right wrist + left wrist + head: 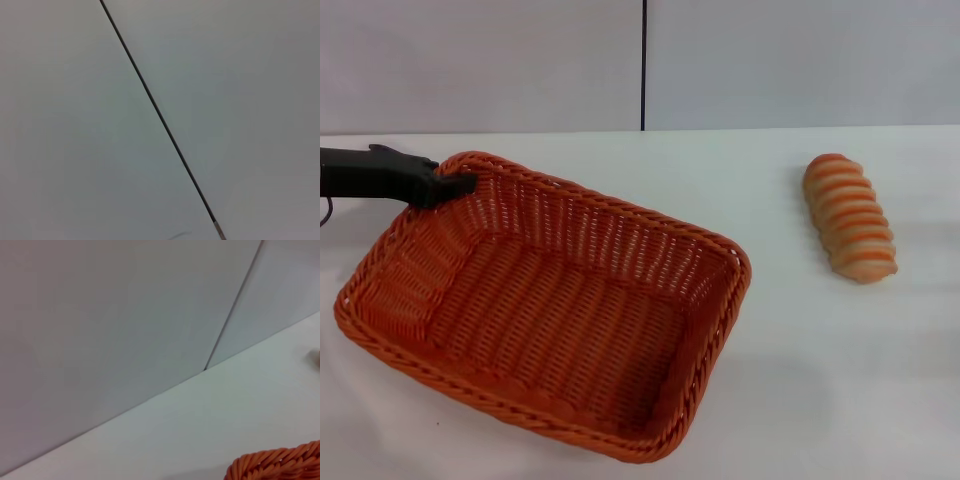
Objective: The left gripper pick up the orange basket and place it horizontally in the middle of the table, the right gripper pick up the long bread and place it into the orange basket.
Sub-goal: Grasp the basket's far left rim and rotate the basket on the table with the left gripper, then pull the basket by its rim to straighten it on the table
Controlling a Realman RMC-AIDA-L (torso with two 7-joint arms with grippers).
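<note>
While the left gripper (460, 184) was still closing on the far-left rim of the orange basket (550, 300), which lay skewed on the white surface (820, 380), a level swing toward centre looked wise; the long bread (850, 217) lay far right, the right gripper unseen

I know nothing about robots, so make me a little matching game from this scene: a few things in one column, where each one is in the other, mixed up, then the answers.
Things:
1. left gripper
2. orange basket
3. long bread
4. right gripper

Places:
A. lying alone on the table, on the robot's right
B. at the basket's far left corner rim
C. sitting askew on the table's left half, nothing in it
D. not seen in any view

Pairs: 1-B, 2-C, 3-A, 4-D
</note>
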